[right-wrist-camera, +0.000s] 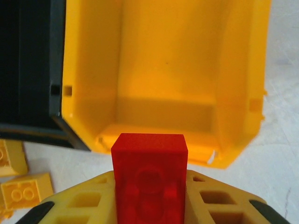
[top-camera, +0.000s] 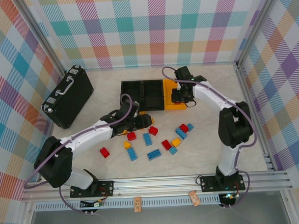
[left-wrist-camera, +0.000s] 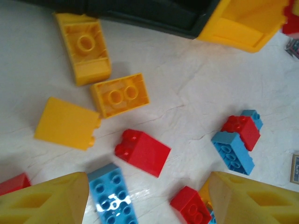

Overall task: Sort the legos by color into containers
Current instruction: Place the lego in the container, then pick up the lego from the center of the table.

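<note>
I am clamping a red brick (right-wrist-camera: 149,158) in the right gripper (right-wrist-camera: 149,200) over the empty yellow-orange bin (right-wrist-camera: 233,70); left gripper (left-wrist-camera: 147,196) hanging apart; most bricks (top-camera: 154,154) lying unsorted.

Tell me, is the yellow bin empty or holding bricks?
Empty, as far as visible: the yellow bin has a bare floor; the right claw grips the red brick.

1 high overview, 2 close downward wrist views; common yellow bin (right-wrist-camera: 163,60)
</note>
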{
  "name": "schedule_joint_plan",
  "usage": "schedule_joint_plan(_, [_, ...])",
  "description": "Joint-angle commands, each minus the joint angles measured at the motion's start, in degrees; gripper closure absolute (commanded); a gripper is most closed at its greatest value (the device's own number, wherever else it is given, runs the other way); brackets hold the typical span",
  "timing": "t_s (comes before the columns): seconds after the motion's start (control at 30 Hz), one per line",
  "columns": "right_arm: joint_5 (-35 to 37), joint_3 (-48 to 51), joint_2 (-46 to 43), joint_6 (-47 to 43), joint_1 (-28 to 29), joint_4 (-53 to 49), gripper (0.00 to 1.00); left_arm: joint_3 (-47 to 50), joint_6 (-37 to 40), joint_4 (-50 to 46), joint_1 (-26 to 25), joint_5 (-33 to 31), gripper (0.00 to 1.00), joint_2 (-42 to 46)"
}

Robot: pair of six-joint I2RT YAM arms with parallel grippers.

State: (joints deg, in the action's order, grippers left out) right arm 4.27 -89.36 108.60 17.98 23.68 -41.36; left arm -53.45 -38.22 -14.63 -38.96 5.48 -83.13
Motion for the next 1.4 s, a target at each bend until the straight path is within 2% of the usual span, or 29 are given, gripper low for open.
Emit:
schedule_joint_plan(0.0, [0.63,-4.62,3.82,1.36,0.11,-2.77,0.68,-2.27,1.74,-0.30,-1.42,0.44,0.32,-0.98])
schedule_joint_plan(0.37, [1.93,-10.69,11.54,2.40,0.14,-4.51,0.61,0.08,1.68,-0.78,-1.63,-1.78,0.32,1.10])
schedule_joint_plan(0.43, [2.06,-11.08,11.73,2.50,0.14,-4.52,0.54,0.22,1.70,-2.83,-1.61,-2.22,0.32,1.29])
schedule_joint_plan(0.57, [1.79,-11.71,11.10,2.44,0.11,-4.61,0.48,0.45,1.42,-3.03,-1.64,-2.83,0.32,1.50])
schedule_joint_plan(0.7, [1.28,-10.75,8.51,2.35,0.27,-4.21,0.47,1.04,0.63,-3.35,-1.55,-3.74,0.32,2.29])
schedule_joint_plan(1.07, [-4.83,6.57,-8.25,3.33,1.38,2.12,0.45,2.61,-0.14,-7.20,-1.52,-7.13,0.31,4.20])
schedule_joint_plan(1.37, [-8.63,21.24,-18.40,4.85,3.11,6.63,0.45,2.99,-0.17,-9.09,-1.57,-8.05,0.34,3.47])
